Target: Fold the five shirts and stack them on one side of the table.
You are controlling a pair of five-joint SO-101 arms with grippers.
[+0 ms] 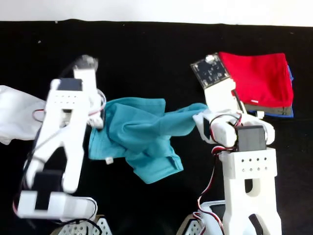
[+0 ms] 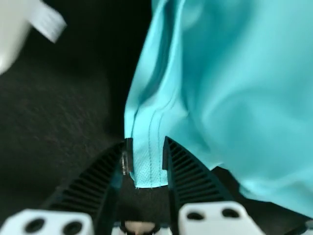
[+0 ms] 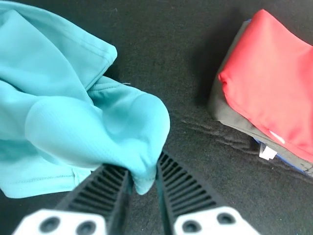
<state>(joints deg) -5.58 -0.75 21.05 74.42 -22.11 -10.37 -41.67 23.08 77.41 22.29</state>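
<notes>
A teal shirt [image 1: 142, 134] lies crumpled across the middle of the black table, stretched between both arms. My left gripper [image 2: 146, 161] is part open around a hemmed edge of the teal shirt [image 2: 225, 98], at the shirt's left side in the high view [image 1: 98, 117]. On the shirt's right end, my right gripper [image 3: 143, 181] is shut on a bunched fold of the teal shirt [image 3: 73, 117], seen from above at the right gripper [image 1: 203, 122]. A stack of folded shirts, red on top [image 1: 261, 78], sits at the back right; it appears as the red stack [image 3: 274, 93] in the right wrist view.
A white shirt [image 1: 17, 115] lies at the table's left edge, and a corner of it with a tag [image 2: 46, 19] is near the left gripper. Grey and blue folded shirts [image 1: 274, 110] lie under the red one. Black tablecloth [image 1: 146, 54] stretches behind.
</notes>
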